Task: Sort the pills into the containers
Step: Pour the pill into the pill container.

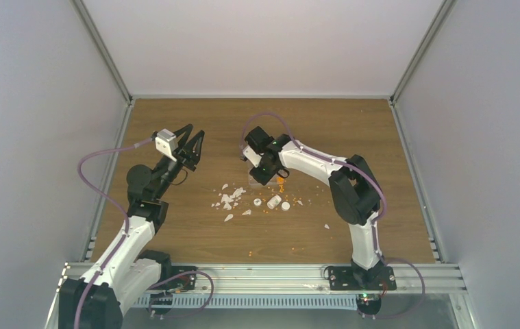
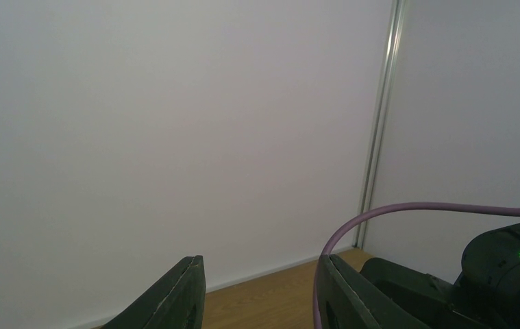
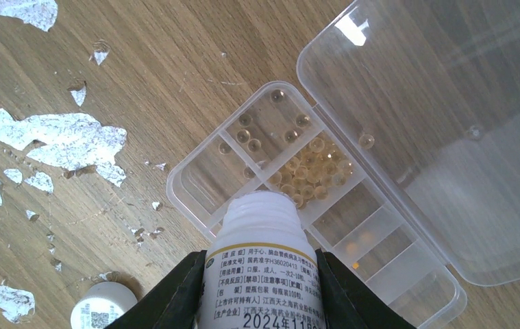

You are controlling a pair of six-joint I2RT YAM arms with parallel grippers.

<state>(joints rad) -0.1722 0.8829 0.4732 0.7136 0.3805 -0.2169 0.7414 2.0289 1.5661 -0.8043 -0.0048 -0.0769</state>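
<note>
Right hand (image 3: pixel 258 255) grips a white bottle (image 3: pixel 262 291) over the organiser box (image 3: pixel 394 253) — pills (image 3: pixel 312 171) inside; left hand (image 2: pixel 260 260) spread wide, empty.

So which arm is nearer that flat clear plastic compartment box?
Right. The right fingers hold a white bottle just above the box; left fingers hang open, far off left.

Top view looking down, left wrist facing wall (image 2: pixel 175 123), right wrist close above organiser box (image 3: pixel 407 103), flakes (image 3: pixel 58 137) shared

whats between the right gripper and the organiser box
The white pill bottle the right gripper holds, mouth over the organiser box; right wrist view.
</note>
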